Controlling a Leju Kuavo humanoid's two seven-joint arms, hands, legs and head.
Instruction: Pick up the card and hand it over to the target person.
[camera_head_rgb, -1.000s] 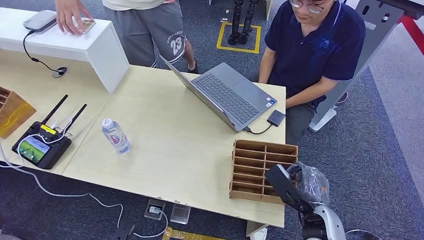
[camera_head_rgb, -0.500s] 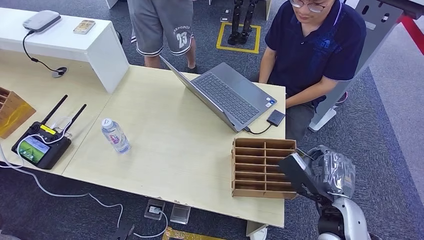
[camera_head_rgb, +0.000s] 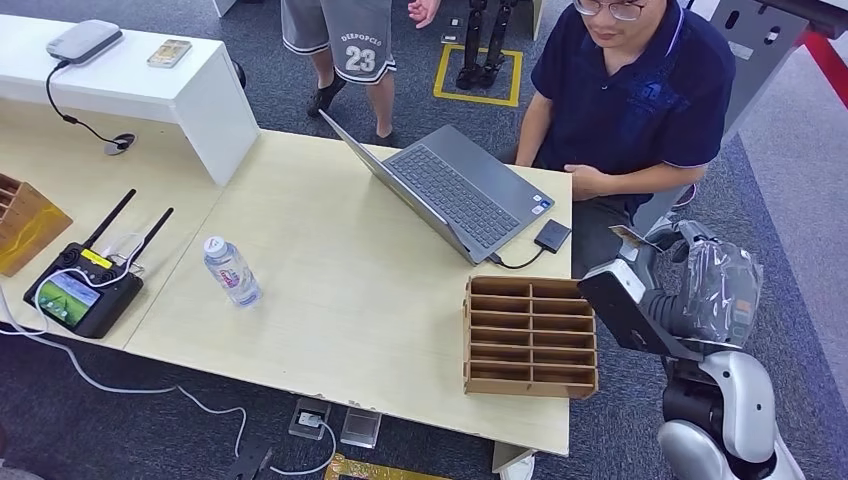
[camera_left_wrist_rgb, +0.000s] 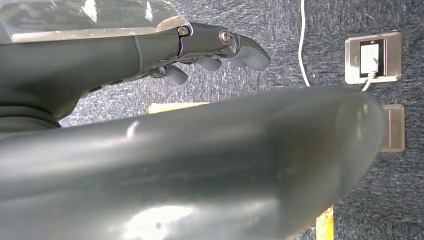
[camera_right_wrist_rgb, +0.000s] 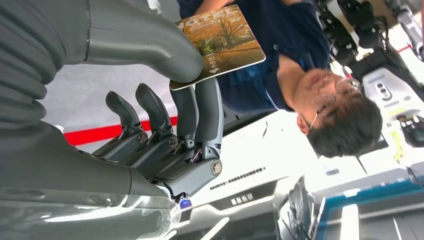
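My right hand (camera_head_rgb: 662, 262) is raised off the table's right end and pinches the card (camera_right_wrist_rgb: 222, 42) between thumb and fingers (camera_right_wrist_rgb: 202, 115). The card shows an autumn tree picture, and its edge (camera_head_rgb: 630, 236) points toward the seated person (camera_head_rgb: 635, 100) in a dark blue shirt. That person's hand (camera_head_rgb: 590, 182) rests near the table edge, a short way from the card. My left hand (camera_left_wrist_rgb: 200, 150) hangs over the carpet with its fingers (camera_left_wrist_rgb: 220, 50) loosely extended and nothing in it.
A wooden slotted box (camera_head_rgb: 530, 335) sits at the table's near right corner, beside my right arm. An open laptop (camera_head_rgb: 460, 190), a water bottle (camera_head_rgb: 232, 272) and a remote controller (camera_head_rgb: 75, 295) lie on the table. A second person (camera_head_rgb: 350, 45) stands beyond the far edge.
My right arm has risen from beside the wooden box and swung right, toward the seated person, with the card. The standing person has stepped away from the white shelf.
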